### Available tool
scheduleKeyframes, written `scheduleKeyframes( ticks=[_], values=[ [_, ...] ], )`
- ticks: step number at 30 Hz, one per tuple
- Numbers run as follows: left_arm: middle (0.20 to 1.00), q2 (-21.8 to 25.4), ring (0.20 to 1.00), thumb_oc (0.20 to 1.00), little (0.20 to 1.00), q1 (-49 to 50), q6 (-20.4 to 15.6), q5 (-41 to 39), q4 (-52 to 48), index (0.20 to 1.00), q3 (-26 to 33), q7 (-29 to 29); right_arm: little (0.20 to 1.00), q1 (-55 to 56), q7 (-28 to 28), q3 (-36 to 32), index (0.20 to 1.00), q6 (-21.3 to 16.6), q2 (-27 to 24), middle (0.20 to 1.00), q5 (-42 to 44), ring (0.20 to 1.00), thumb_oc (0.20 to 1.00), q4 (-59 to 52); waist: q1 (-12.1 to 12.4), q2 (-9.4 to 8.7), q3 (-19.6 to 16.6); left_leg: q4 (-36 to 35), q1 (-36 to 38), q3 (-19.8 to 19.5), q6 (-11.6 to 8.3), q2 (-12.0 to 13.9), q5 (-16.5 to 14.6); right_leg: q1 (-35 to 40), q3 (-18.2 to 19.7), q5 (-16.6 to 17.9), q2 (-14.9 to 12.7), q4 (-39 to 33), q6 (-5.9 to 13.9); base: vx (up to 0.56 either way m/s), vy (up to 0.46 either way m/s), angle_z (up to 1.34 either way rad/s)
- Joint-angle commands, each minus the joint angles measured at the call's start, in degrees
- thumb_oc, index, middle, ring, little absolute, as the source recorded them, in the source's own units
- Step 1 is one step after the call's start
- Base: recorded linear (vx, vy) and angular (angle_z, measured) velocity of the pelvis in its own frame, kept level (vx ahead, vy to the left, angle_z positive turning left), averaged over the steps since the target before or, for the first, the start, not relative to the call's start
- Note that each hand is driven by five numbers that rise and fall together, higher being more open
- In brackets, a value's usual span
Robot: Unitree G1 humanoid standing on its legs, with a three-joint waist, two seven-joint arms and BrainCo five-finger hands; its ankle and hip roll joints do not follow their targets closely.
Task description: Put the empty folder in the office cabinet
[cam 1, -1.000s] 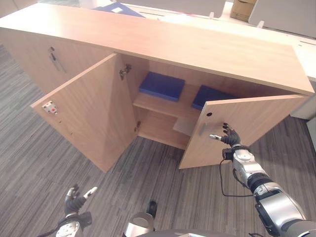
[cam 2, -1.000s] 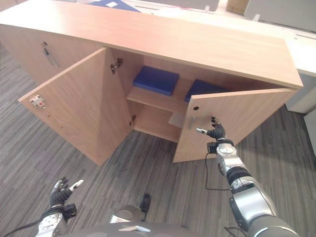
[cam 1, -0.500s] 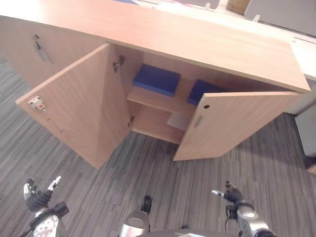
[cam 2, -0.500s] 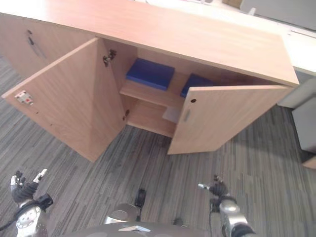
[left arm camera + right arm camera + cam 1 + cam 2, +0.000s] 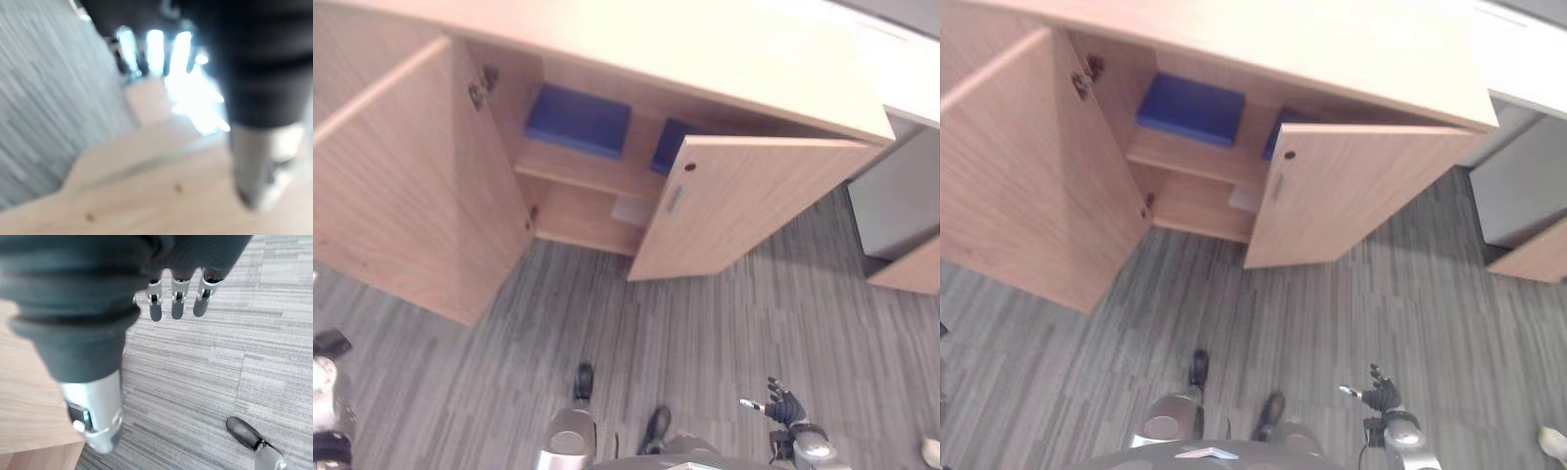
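**Folders shelved, both doors still open**

You have two blue folders in the cabinet point(image 5: 734, 59): one folder point(image 5: 578, 119) lies flat on the upper shelf point(image 5: 582, 168) toward the left, and a second folder point(image 5: 668, 147) lies beside it, partly behind the right door point(image 5: 744, 211); which of them is the empty one you cannot tell from here.

Your right hand point(image 5: 781, 404) hangs low over the grey carpet point(image 5: 744, 323), well apart from the cabinet, fingers straight and relaxed, holding nothing; its wrist view shows the fingers point(image 5: 176, 306) loose over the floor.

Your left hand point(image 5: 151, 46) shows as a blur in its own wrist view; whether it is slack or clenched you cannot tell.

Judging by how things lie, the placing looks done; what remains, if anything, is to swing the right door and the wide left door point(image 5: 401, 186) shut, the right one needing a reach back up to the door edge.

A pale sheet point(image 5: 631, 211) lies on the lower shelf, too small to identify.
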Motion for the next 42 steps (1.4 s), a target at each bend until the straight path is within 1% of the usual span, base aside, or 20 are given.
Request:
scheduleKeyframes(
  ticks=[1, 5, 7, 10, 14, 15, 17, 19, 20, 23, 24, 25, 27, 28, 30, 31, 38, 39, 40, 42],
  values=[
    [1.000, 3.6, 1.000, 1.000, 1.000, -0.3, 0.9, -1.5, 2.5, 1.000, 3.7, 2.1, 1.000, -3.4, 0.0, -0.7, 1.000, -3.8, -5.6, 1.000, 2.4, 1.000, 1.000, -0.7, 1.6, 4.01, -0.1, 2.1, 4.3, 2.3, -0.93, 4.3, -10.5, -4.1, 3.1, -0.4, -2.4, 2.9, 4.34, -0.09, -0.002, -0.03],
    [1.000, 5.4, 1.000, 1.000, 1.000, -2.2, 3.5, 0.3, 3.4, 1.000, 3.3, 1.8, 1.000, -4.5, 0.3, -0.5, 1.000, -3.7, -5.9, 1.000, 3.4, 1.000, 1.000, -2.1, 1.1, 2.96, 0.7, 2.8, 3.2, 3.2, -0.98, 4.9, -10.8, -5.1, 3.5, -0.1, -2.2, 3.0, 4.52, -0.10, 0.020, 0.02],
    [1.000, 5.4, 1.000, 1.000, 1.000, -2.2, 3.5, 0.3, 3.4, 1.000, 3.3, 1.8, 1.000, -4.5, 0.3, -0.5, 1.000, -3.7, -5.9, 1.000, 3.4, 1.000, 1.000, -2.1, 1.1, 2.96, 0.7, 2.8, 3.2, 3.2, -0.98, 4.9, -10.8, -5.1, 3.5, -0.1, -2.2, 3.0, 4.52, -0.04, 0.024, 0.01],
    [1.000, 8.8, 1.000, 1.000, 1.000, -7.2, 5.9, -0.4, 5.9, 1.000, 0.1, -2.8, 1.000, -7.1, 2.2, -0.8, 1.000, -3.4, -7.8, 1.000, 5.4, 1.000, 1.000, -2.1, 0.1, 1.18, 2.6, 4.8, 0.8, 4.3, -1.27, 6.0, -11.3, -7.1, 5.3, 0.2, -1.2, 3.2, 4.15, -0.16, 0.035, -0.04],
    [1.000, 9.0, 1.000, 1.000, 1.000, -7.8, 6.3, -0.7, 6.0, 1.000, -0.5, -4.4, 1.000, -7.5, 2.4, -0.7, 1.000, -3.4, -8.1, 1.000, 5.5, 1.000, 1.000, -2.1, 0.0, 1.00, 3.0, 4.8, 0.6, 4.5, -1.40, 6.2, -11.2, -7.3, 5.5, 0.3, -1.0, 3.2, 4.12, -0.06, -0.003, -0.01],
    [1.000, 8.3, 1.000, 1.000, 1.000, -9.6, 7.4, 0.2, 5.9, 1.000, -3.2, -6.2, 1.000, -8.5, 3.2, -1.2, 1.000, -3.4, -9.0, 1.000, 6.5, 1.000, 1.000, -2.1, -0.4, 0.66, 3.7, 4.9, 0.3, 4.5, -1.48, 6.4, -11.3, -7.8, 6.0, 0.3, -0.6, 3.3, 3.98, -0.08, -0.001, -0.06],
    [1.000, 8.3, 1.000, 1.000, 1.000, -9.6, 7.4, 0.2, 5.9, 1.000, -3.2, -6.2, 1.000, -8.5, 3.2, -1.2, 1.000, -3.4, -9.0, 1.000, 6.5, 1.000, 1.000, -2.1, -0.4, 0.66, 3.7, 4.9, 0.3, 4.5, -1.48, 6.4, -11.3, -7.8, 6.0, 0.3, -0.6, 3.3, 3.98, -0.05, -0.003, -0.12],
    [1.000, 7.3, 1.000, 1.000, 1.000, -10.6, 7.5, 0.1, 6.2, 1.000, -5.0, -6.9, 1.000, -9.0, 3.9, -1.7, 1.000, -3.3, -9.4, 1.000, 6.9, 1.000, 1.000, -1.9, -0.8, 0.45, 3.8, 4.9, 0.2, 4.6, -1.54, 6.5, -11.3, -7.9, 6.5, 0.3, -0.3, 3.1, 3.91, -0.04, 0.001, -0.16],
    [1.000, 6.3, 1.000, 1.000, 1.000, -12.8, 7.2, 1.5, 7.1, 1.000, -7.6, -6.9, 1.000, -9.6, 4.2, -2.2, 1.000, -3.3, -10.0, 1.000, 7.4, 1.000, 1.000, -1.7, -1.6, 0.18, 3.8, 4.8, 0.2, 5.0, -1.76, 6.6, -11.1, -8.1, 7.2, 0.5, 0.1, 2.9, 3.77, -0.03, 0.011, 0.03],
    [1.000, 6.2, 1.000, 1.000, 1.000, -14.5, 7.0, 1.4, 8.4, 1.000, -9.0, -7.1, 1.000, -10.3, 4.1, -2.5, 1.000, -3.1, -10.8, 1.000, 7.7, 1.000, 1.000, -1.3, -2.3, 0.18, 3.9, 4.8, -0.1, 5.3, -1.96, 6.7, -11.0, -8.6, 7.9, 0.4, 0.3, 3.0, 3.60, -0.06, 0.045, 0.04],
    [1.000, 6.9, 1.000, 1.000, 1.000, -16.6, 7.4, -0.6, 9.5, 1.000, -10.6, -10.2, 1.000, -11.2, 4.4, -2.5, 1.000, -3.3, -11.4, 1.000, 7.9, 1.000, 1.000, -0.3, -3.0, 0.25, 4.2, 4.8, -0.3, 5.6, -2.28, 7.1, -10.7, -9.3, 8.7, 0.4, 0.7, 3.3, 3.48, -0.04, 0.016, -0.05],
    [1.000, 6.9, 1.000, 1.000, 1.000, -16.6, 7.4, -0.6, 9.5, 1.000, -10.6, -10.2, 1.000, -11.2, 4.4, -2.5, 1.000, -3.3, -11.4, 1.000, 7.9, 1.000, 1.000, -0.3, -3.0, 0.25, 4.2, 4.8, -0.3, 5.6, -2.28, 7.1, -10.7, -9.3, 8.7, 0.4, 0.7, 3.3, 3.48, -0.07, 0.012, -0.16],
    [1.000, 7.0, 1.000, 1.000, 1.000, -19.3, 10.3, -4.0, 9.3, 1.000, -12.7, -16.6, 1.000, -11.8, 4.8, -2.6, 1.000, -3.3, -11.9, 1.000, 8.4, 1.000, 1.000, 0.0, -3.8, 0.42, 4.5, 4.5, 0.0, 6.1, -2.45, 7.5, -10.6, -9.8, 9.1, 0.2, 1.0, 3.5, 3.46, -0.06, -0.008, -0.18],
    [1.000, 7.0, 1.000, 1.000, 1.000, -19.3, 10.3, -4.0, 9.3, 1.000, -12.7, -16.6, 1.000, -11.8, 4.8, -2.6, 1.000, -3.3, -11.9, 1.000, 8.4, 1.000, 1.000, 0.0, -3.8, 0.42, 4.5, 4.5, 0.0, 6.1, -2.45, 7.5, -10.6, -9.8, 9.1, 0.2, 1.0, 3.5, 3.46, -0.04, 0.003, -0.04],
    [1.000, 5.2, 1.000, 1.000, 1.000, -19.6, 11.8, -4.9, 8.6, 1.000, -14.1, -19.0, 1.000, -12.1, 4.7, -2.9, 1.000, -2.5, -12.1, 1.000, 8.6, 1.000, 1.000, -0.9, -4.4, 0.77, 4.6, 4.2, 0.4, 6.4, -2.45, 7.5, -10.6, -9.9, 9.4, 0.2, 1.1, 3.5, 3.36, 0.00, 0.000, 0.00],
    [1.000, 2.3, 1.000, 1.000, 1.000, -19.0, 11.9, -4.8, 8.6, 1.000, -15.6, -20.0, 1.000, -12.0, 4.6, -3.3, 1.000, -2.3, -11.8, 1.000, 8.4, 1.000, 1.000, -1.1, -5.1, 1.09, 4.2, 4.0, 0.7, 6.7, -2.46, 7.4, -10.5, -9.9, 9.9, 0.1, 1.3, 3.4, 3.16, 0.00, 0.000, 0.00],
    [1.000, -4.6, 1.000, 1.000, 1.000, -20.2, 10.8, -6.8, 9.8, 1.000, -19.5, -21.9, 1.000, -11.8, 3.7, -3.2, 1.000, -2.1, -10.8, 1.000, 8.3, 1.000, 1.000, -0.2, -7.7, 1.64, 2.8, 3.9, 1.6, 8.5, -2.47, 7.4, -10.4, -10.3, 12.1, 0.4, 2.0, 3.0, 2.72, 0.02, -0.001, -0.19],
    [1.000, -4.6, 1.000, 1.000, 1.000, -20.2, 10.8, -6.8, 9.8, 1.000, -19.5, -21.9, 1.000, -11.8, 3.7, -3.2, 1.000, -2.1, -10.8, 1.000, 8.3, 1.000, 1.000, -0.2, -7.7, 1.64, 2.8, 3.9, 1.6, 8.5, -2.47, 7.4, -10.4, -10.3, 12.1, 0.4, 2.0, 3.0, 2.72, 0.11, 0.039, -0.18],
    [1.000, -5.9, 1.000, 1.000, 1.000, -20.6, 10.6, -7.2, 10.0, 1.000, -20.3, -22.2, 1.000, -11.4, 3.5, -3.2, 1.000, -2.3, -10.5, 1.000, 8.2, 1.000, 1.000, 0.1, -8.3, 2.20, 2.3, 3.7, 2.6, 8.3, -2.65, 7.4, -11.7, -9.6, 12.7, -0.4, 2.2, 2.9, 3.19, 0.15, 0.054, -0.25],
    [1.000, -8.8, 1.000, 1.000, 1.000, -22.3, 11.0, -6.9, 10.1, 1.000, -22.4, -22.1, 1.000, -10.8, 2.9, -3.3, 1.000, -2.3, -9.6, 1.000, 7.1, 1.000, 1.000, 0.2, -10.1, 2.79, 1.4, 3.8, 3.5, 9.5, -2.48, 7.3, -11.9, -9.6, 13.9, -0.1, 2.3, 2.8, 3.22, 0.15, 0.058, -0.46]
  ],
)
